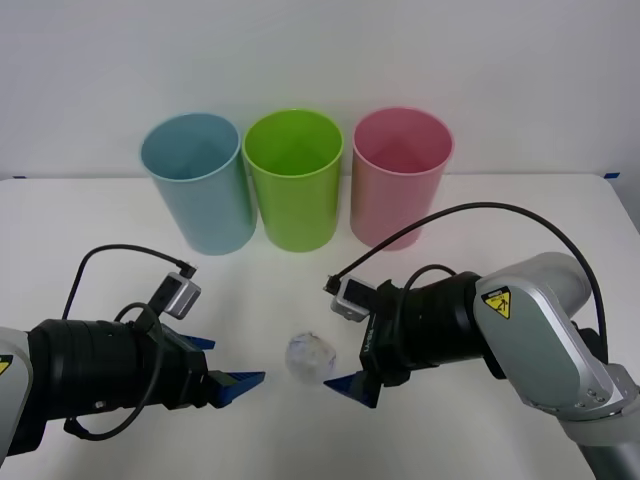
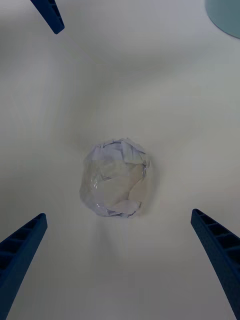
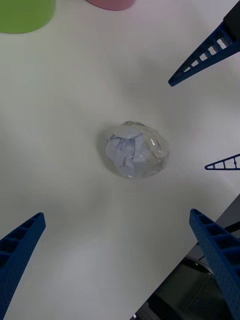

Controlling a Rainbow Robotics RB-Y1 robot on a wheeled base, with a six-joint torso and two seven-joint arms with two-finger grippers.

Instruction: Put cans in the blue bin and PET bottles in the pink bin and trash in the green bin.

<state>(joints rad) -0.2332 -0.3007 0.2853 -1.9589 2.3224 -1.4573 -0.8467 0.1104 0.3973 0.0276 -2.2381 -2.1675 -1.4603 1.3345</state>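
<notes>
From my remote station, the white table (image 1: 90, 215) carries three tall, smooth plastic bins in a row at twelve o'clock: the blue bin (image 1: 198, 185), the green bin (image 1: 294, 182) and the pink bin (image 1: 400, 178), all standing upright with open mouths. Nearer me, the left gripper (image 1: 228, 372) reaches in from nine o'clock and the right gripper (image 1: 352, 386) from three o'clock, each with ribbed blue fingers spread wide and holding nothing. Between them, touching neither, lies the trash (image 1: 310, 355), a small crumpled white paper ball with a glossy film-like skin, resting on the table at the centre of the scene. It is roughly round, so I see no long axis to line up on. It sits just beside the right fingertips, at about ten o'clock from them, and a little farther from the left ones; I judge the right arm the nearer for the pickup, with the green bin directly beyond at twelve o'clock.
</notes>
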